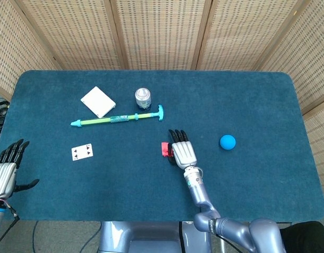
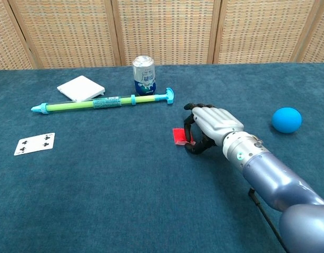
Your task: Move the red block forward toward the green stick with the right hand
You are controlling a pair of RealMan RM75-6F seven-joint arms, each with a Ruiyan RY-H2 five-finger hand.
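Blue felt surface (image 1: pixel 256 100): the right hand (image 1: pixel 183 152), palm down, fingers curled, grips the block (image 1: pixel 165 149) short of the stick (image 1: pixel 118 118). Left hand (image 1: pixel 5 174) hovers spread, well left of the stick.

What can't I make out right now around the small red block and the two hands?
- Small red block: its right side is hidden behind the right hand in both views, so the fingers' contact is unclear.
- Left hand: cut off by the head view's left edge; absent from the chest view.
- Drink can label: too small to read.
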